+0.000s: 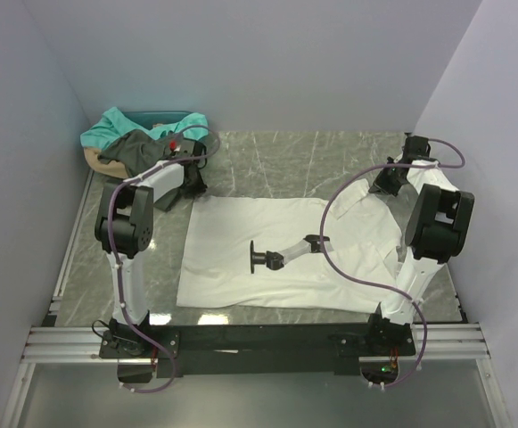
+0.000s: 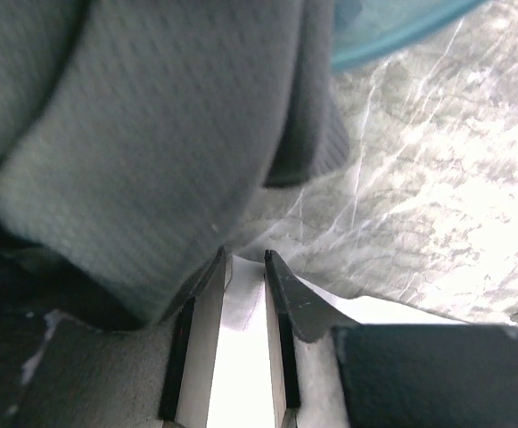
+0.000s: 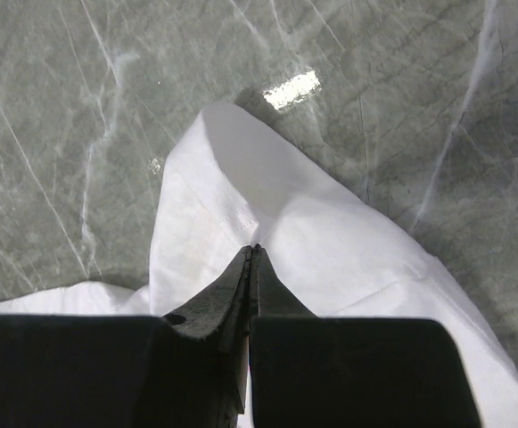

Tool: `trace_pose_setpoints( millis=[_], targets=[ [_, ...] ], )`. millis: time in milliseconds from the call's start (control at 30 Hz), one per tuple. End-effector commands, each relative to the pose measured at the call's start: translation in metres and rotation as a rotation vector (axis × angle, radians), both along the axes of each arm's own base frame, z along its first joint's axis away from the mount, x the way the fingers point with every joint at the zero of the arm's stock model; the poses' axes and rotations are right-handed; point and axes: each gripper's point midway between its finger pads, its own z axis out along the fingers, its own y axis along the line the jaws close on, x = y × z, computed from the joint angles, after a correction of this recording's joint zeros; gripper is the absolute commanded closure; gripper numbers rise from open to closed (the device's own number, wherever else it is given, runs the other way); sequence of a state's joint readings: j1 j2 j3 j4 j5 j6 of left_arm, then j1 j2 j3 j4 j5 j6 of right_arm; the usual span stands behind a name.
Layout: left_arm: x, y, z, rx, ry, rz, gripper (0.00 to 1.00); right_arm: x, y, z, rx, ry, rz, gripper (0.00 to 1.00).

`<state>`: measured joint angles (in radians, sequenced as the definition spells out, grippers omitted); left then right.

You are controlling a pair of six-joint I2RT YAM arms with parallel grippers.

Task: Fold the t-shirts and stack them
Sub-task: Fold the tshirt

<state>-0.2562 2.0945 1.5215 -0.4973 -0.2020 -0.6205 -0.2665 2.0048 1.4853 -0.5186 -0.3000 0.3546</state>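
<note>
Looking down on white t-shirt (image 1: pixel 232 259), spread flat mid-table (image 1: pixel 267 152), print up. Holding its 2 o'clock sleeve w/ R gripper (image 3: pixel 253 250): tips pressed fully together, cloth tented up into the pinch.

At shirt's 10 o'clock corner, L gripper (image 2: pixel 245 259): jaws part-way apart, narrow gap, white showing in it. Can't tell whether pinching that corner or just hovering over it. Dark grey t-shirt (image 2: pixel 152 134) draped right against it, spilling off the heap at table's 10 o'clock. Teal t-shirt (image 1: pixel 120 123) behind at 11 o'clock, over a blue-teal bin (image 1: pixel 91 159).

Risks from here:
- Could nip dark grey hem along w/ white corner if closing in this spot. Would drag 2nd shirt onto work area & spoil the fold.
- Could miss white edge altogether, w/ grey cloth hiding much of the corner from L wrist cam.
- If lifting w/ only R side secured, expect skew & bunching toward 2 o'clock.
- May lose the thin sleeve pinch under a hard pull.
- Watch purple cable (image 1: pixel 324 234) looping over shirt's 3 o'clock side: may snag & ruck cloth on a sweep.
</note>
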Motion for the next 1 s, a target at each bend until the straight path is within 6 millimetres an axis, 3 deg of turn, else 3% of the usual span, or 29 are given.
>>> trace_pose_setpoints(
  millis=[0,200,300,467,567,733,967],
  targets=[
    [-0.028,-0.006,-0.015,0.007,0.086,-0.030,0.69,0.003,-0.001,0.022,-0.009,-0.059,-0.012,1.00],
    [-0.035,-0.013,-0.020,0.013,0.098,-0.046,0.69,0.001,-0.001,0.023,-0.011,-0.059,-0.011,1.00],
    [-0.036,-0.011,-0.023,0.020,0.104,-0.042,0.74,0.002,-0.001,0.026,-0.012,-0.065,-0.010,1.00],
    [-0.036,-0.007,-0.024,0.040,0.107,-0.041,0.99,0.001,0.001,0.029,-0.004,-0.071,-0.010,1.00],
    [-0.034,-0.006,-0.021,0.048,0.103,-0.045,0.99,0.003,0.002,0.034,0.003,-0.078,-0.010,1.00],
    [-0.023,-0.007,0.009,0.039,0.021,-0.044,0.99,0.004,-0.001,0.057,-0.012,-0.096,-0.014,1.00],
    [-0.014,-0.011,0.054,0.013,-0.080,-0.053,0.99,-0.012,0.000,0.092,-0.036,-0.112,-0.026,1.00]
  ],
)
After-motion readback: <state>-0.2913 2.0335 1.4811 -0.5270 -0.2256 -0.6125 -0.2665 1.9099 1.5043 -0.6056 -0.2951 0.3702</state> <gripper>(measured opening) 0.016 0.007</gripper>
